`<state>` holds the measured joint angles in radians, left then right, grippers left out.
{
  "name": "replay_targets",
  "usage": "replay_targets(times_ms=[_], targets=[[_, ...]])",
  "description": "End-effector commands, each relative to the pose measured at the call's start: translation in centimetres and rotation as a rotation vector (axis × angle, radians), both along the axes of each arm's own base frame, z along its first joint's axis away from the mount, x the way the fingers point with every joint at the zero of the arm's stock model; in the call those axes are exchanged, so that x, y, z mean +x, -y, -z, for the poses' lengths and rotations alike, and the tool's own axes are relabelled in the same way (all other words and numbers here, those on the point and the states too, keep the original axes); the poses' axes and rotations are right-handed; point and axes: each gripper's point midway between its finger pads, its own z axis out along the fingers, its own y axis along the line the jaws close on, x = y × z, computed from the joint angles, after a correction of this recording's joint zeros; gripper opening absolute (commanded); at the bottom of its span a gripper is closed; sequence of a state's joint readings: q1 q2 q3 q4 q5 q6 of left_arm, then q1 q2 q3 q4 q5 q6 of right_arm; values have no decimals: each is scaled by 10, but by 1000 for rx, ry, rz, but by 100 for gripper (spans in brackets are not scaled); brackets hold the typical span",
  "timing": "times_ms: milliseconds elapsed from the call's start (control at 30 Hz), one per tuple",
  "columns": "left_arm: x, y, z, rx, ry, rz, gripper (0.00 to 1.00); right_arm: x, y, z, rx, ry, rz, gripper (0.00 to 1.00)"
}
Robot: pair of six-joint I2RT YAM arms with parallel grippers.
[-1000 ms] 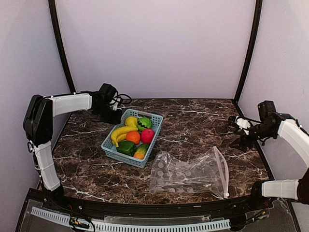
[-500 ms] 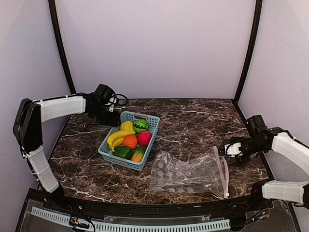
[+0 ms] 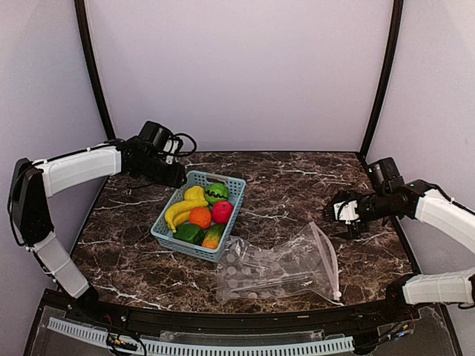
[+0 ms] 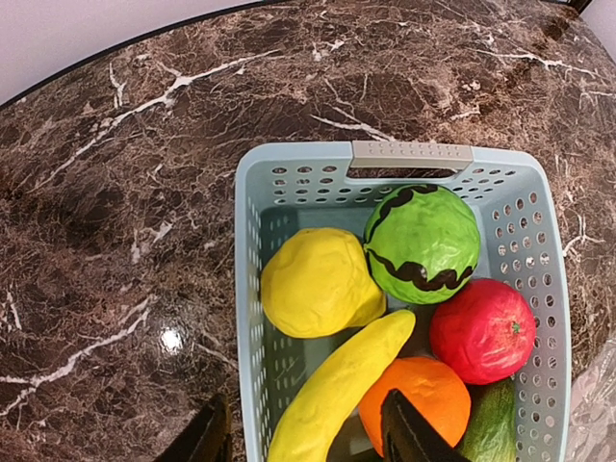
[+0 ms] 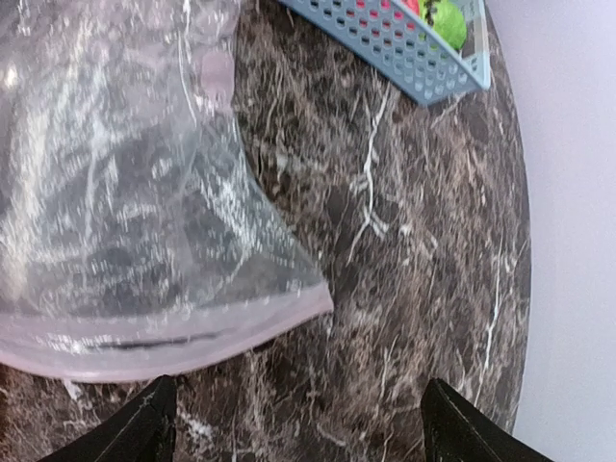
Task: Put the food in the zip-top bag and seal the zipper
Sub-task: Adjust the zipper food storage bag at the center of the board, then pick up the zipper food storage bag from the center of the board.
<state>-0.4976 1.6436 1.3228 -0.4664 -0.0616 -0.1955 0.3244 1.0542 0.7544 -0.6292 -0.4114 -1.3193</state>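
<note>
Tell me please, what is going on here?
A robot is about to bag toy food. Its left gripper, open, hovers at the edge of the blue basket, which holds all the food. Its right gripper, open, hangs near the zipper of the clear bag, which lies empty on the table.

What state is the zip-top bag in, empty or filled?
Empty: the zip-top bag shows nothing inside; the food sits in the basket.

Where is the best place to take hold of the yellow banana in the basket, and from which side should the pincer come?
Grip the banana across its middle, coming straight down from above. It lies on top of the pile, slanting between the lemon and the orange, so its narrow width is exposed there; the basket walls probably block a sideways approach.
</note>
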Motion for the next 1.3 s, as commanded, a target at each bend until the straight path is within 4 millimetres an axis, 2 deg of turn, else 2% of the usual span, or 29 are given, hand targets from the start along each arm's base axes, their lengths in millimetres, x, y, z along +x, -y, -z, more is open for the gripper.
replay_targets(times_ms=[0, 100, 133, 200, 333, 367, 400, 433, 533, 600, 733, 967, 1267], targets=[[-9, -2, -12, -37, 23, -4, 52, -25, -22, 2, 69, -105, -72, 85], [-13, 1, -18, -54, 33, 1, 50, -20, -23, 12, 53, -107, -54, 81], [-14, 3, -21, -57, 40, 5, 50, -18, -23, 9, 66, -122, -27, 80], [-24, 21, -36, -76, 74, 83, 49, -14, -24, -4, 132, -175, 34, 80], [-68, 87, -63, -114, 120, 377, 51, -25, -18, -25, 219, -406, 137, 78], [-86, 106, -62, -102, 115, 470, 52, -28, -15, -27, 227, -458, 151, 76], [-96, 118, -66, -111, 116, 527, 52, -30, -9, -28, 229, -499, 172, 74], [-116, 134, -62, -92, 109, 607, 52, -31, -3, -27, 227, -531, 190, 72], [-151, 162, -54, -56, 98, 749, 52, -34, 15, -19, 205, -601, 241, 67], [-166, 172, -46, -43, 80, 796, 52, -41, 22, -16, 201, -663, 245, 65], [-184, 186, -32, -33, 56, 847, 52, -54, 18, -12, 220, -783, 209, 64], [-180, 186, -19, -5, 78, 835, 51, -52, 10, 2, 240, -1007, 206, 62], [-178, 179, -16, 17, 98, 814, 51, -53, 6, 33, 185, -1227, 261, 56]])
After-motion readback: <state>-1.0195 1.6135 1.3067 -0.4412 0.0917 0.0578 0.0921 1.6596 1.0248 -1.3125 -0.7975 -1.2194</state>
